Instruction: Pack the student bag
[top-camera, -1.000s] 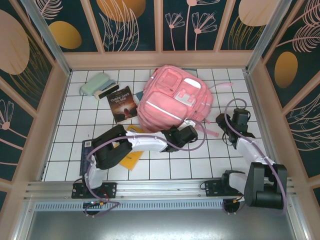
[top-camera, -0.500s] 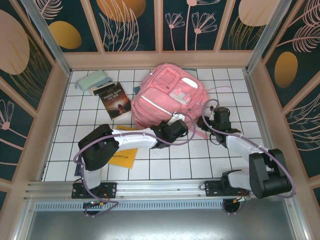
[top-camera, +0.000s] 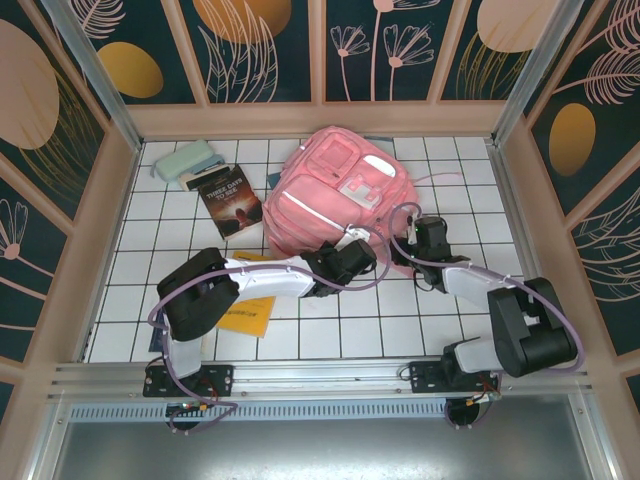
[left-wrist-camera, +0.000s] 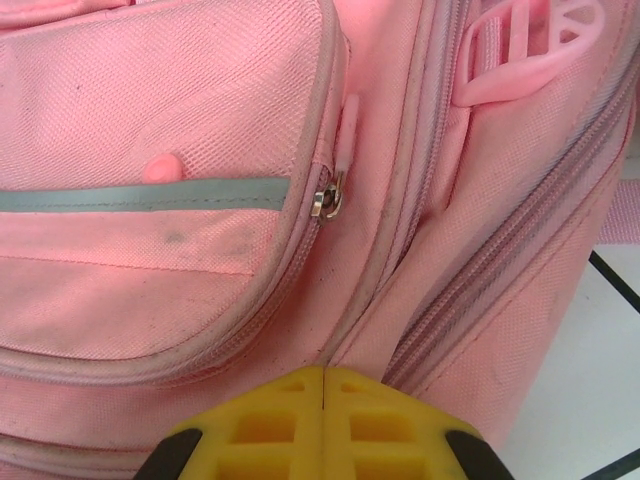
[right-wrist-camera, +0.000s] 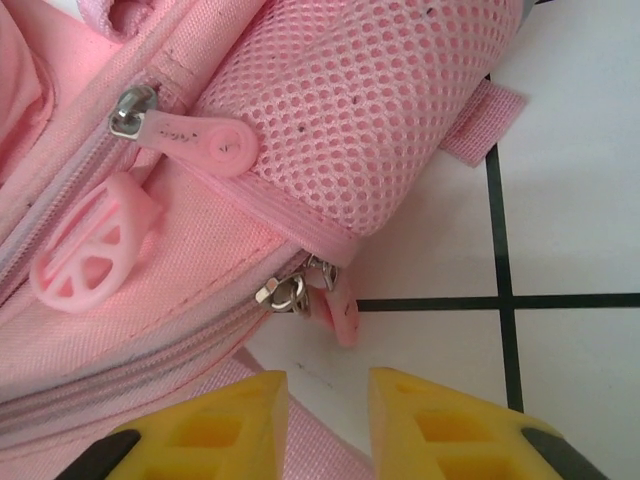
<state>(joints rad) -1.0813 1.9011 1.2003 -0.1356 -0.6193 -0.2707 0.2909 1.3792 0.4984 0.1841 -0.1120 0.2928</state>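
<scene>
While the pink student bag lies front-up at the far middle of the tiled counter, the left fingers sit pressed together at its near edge, below the grey-striped pocket. The right fingers, slightly spread and empty, hover beside its zip pulls. A dark book lies left of the bag.

Bright, even overhead light leaves faint, soft shadows beside the large pink fabric backpack. Both wrist close-ups are sharp.

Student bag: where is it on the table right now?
Top view: the student bag lies far centre on the tiled table, right of the dark book.
</scene>
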